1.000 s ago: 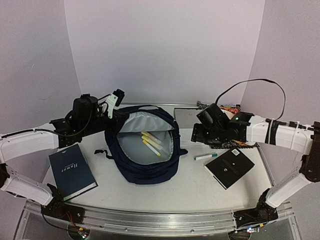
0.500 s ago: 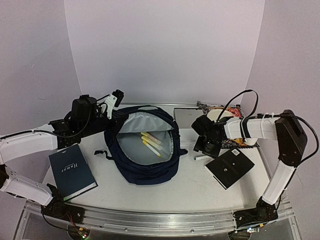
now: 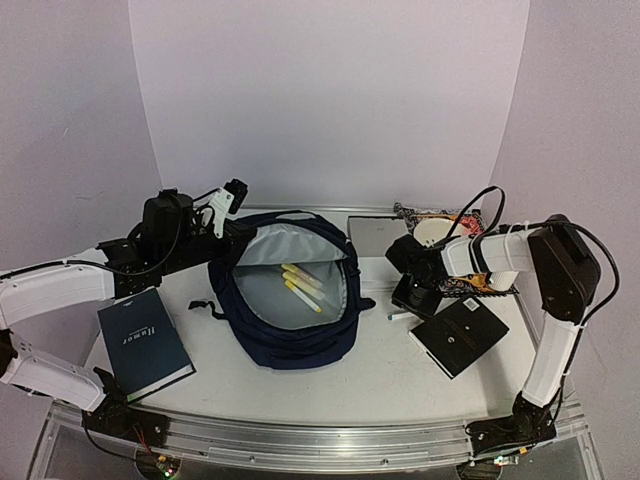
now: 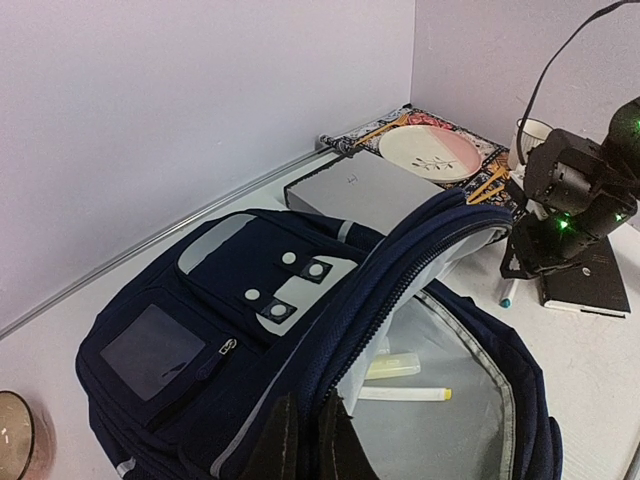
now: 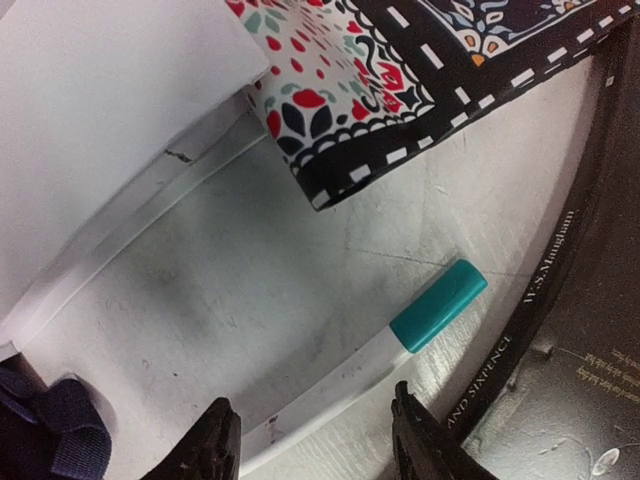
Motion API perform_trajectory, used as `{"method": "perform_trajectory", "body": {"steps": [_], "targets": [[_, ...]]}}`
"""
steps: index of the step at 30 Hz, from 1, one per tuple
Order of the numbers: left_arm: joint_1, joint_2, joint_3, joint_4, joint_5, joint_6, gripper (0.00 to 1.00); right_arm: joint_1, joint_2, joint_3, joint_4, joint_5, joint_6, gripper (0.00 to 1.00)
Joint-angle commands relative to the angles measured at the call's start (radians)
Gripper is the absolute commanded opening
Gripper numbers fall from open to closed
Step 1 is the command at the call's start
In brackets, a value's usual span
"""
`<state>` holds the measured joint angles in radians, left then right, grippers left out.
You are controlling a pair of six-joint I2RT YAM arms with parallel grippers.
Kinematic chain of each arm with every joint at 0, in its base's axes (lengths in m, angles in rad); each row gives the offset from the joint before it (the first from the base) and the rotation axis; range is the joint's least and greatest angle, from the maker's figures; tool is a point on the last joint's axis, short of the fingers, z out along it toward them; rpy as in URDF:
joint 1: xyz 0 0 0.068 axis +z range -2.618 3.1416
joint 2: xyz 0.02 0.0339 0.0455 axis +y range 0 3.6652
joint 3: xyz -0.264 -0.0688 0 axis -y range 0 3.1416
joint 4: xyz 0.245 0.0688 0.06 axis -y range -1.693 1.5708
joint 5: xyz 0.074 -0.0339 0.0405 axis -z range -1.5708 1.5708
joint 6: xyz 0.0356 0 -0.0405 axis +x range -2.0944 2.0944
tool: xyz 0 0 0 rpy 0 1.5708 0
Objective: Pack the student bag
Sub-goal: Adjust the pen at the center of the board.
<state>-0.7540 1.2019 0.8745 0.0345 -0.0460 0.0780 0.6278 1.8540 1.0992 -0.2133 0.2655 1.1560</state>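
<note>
- Moved: the right arm has folded in and dropped from above the table to just over the pen (image 5: 330, 395); the left arm and every object lie as before
- student bag (image 3: 290, 335): navy, on the table (image 3: 380, 385) left of centre, between the two arms. It lies on its back with the unzipped mouth facing up and the grey lining exposed. The long axis appears to run from the near edge toward the back wall, flap end farthest away, though the slumped fabric makes this hard to judge
- Contents: yellow highlighters (image 3: 302, 283) on the lining, lying diagonally
- left gripper (image 4: 308, 440): clenched on the zipper rim of the bag's far-left side, holding the mouth up
- right gripper (image 5: 315, 440): fingers apart, one on each side of the pen's white barrel, not seen pressing it
- Pen: flat on the table, teal cap (image 5: 438, 305) pointing toward the black book (image 3: 460, 336) just beside it
- Blue hardcover (image 3: 145, 342): near left, apart from the bag
- Back right: grey box (image 4: 365, 190), plate (image 4: 430, 152) on a patterned cloth (image 5: 330, 90)
</note>
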Motion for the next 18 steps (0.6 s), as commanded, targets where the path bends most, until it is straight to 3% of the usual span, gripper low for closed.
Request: {"method": "perform_trajectory", "body": {"steps": [1,13,18], "targets": [[-0.004,-0.062,0.029,0.132,-0.019,-0.003,0.00,-0.006,0.052,0.016,-0.025,-0.021,0.025,0.46],[-0.005,-0.068,0.029,0.131,-0.020,0.001,0.00,0.003,0.046,-0.091,-0.001,-0.124,0.018,0.01],[-0.004,-0.072,0.027,0.131,-0.027,0.007,0.00,0.030,-0.006,-0.128,0.005,-0.122,-0.037,0.00]]}}
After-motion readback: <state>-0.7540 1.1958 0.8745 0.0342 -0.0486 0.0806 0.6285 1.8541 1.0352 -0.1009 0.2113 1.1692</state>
